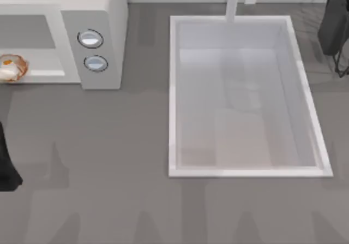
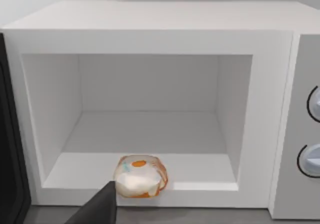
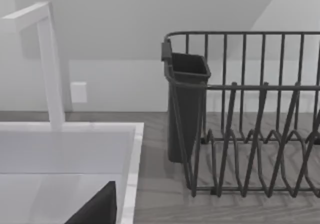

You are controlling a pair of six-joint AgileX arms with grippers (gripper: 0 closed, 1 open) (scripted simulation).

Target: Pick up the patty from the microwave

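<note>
Top view, patty (image 1: 11, 67): at the front edge of the microwave (image 1: 109, 15) cavity floor, at the far left of the table (image 1: 109, 146).
Patty, left wrist view (image 2: 140, 176): round, mostly whitish with an orange spot and rim, lying flat on the cavity floor just inside the opening, nothing touching it.
Microwave: white box, pale grey cavity, two round knobs (image 1: 90, 38) on its side panel; a dark door edge (image 2: 10, 149) stands open beside it.
Left fingers (image 2: 100, 206): one dark tip shows close before the patty; whether they are wide or narrow I cannot tell.
Left arm (image 1: 6, 167): dark shape at the table's left edge.
Table: plain grey surface.
Sink (image 1: 245, 170): white rectangular basin set in the table right of the microwave, with a white tap (image 1: 233, 1) at its back rim.
Rack (image 3: 250, 134): dark wire dish rack with a cup (image 3: 186, 103), beside the sink.
Right arm (image 1: 334, 25): not seen in the top view.
Right fingers (image 3: 97, 209): one dark tip over the sink; spread cannot be told.
Room: pale wall (image 3: 125, 33) behind the table.
</note>
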